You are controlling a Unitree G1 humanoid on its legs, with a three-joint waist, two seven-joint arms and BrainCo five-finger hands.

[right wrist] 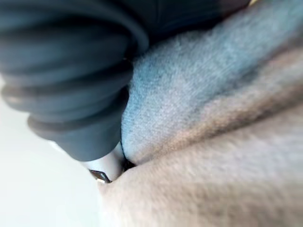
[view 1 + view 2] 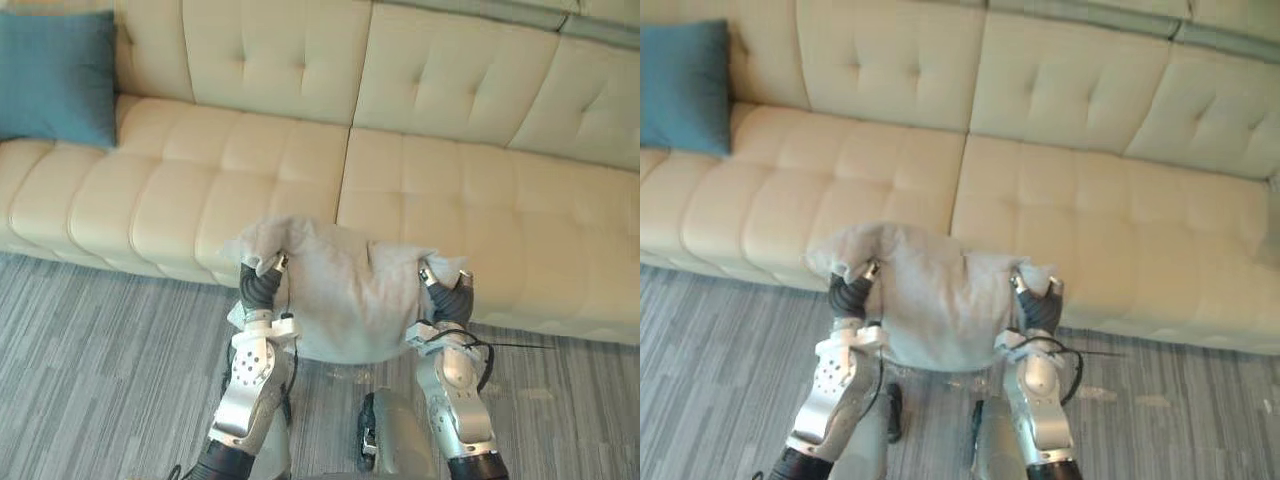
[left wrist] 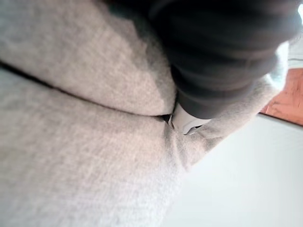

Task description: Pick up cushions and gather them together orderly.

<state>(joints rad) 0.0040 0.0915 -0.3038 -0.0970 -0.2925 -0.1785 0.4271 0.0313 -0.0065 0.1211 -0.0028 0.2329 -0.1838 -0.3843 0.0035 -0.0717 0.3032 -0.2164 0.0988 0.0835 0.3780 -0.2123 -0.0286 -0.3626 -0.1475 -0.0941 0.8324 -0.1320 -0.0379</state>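
fingers (image 3: 185, 124) of left hand (image 2: 261, 284) and right hand (image 2: 455, 300) clutch grey cushion (image 2: 345, 300).

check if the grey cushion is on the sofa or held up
Held up: the grey cushion sits between the left robot hand and right robot hand, lower edge over the carpet. Touching sofa: cannot tell.

Seat of the sofa (image 2: 430, 200) is lying open middle to right; the teal cushion (image 2: 55, 75) is occupying its left end; the grey cushion (image 2: 345, 295) is hanging at its front edge, blocking approach there.
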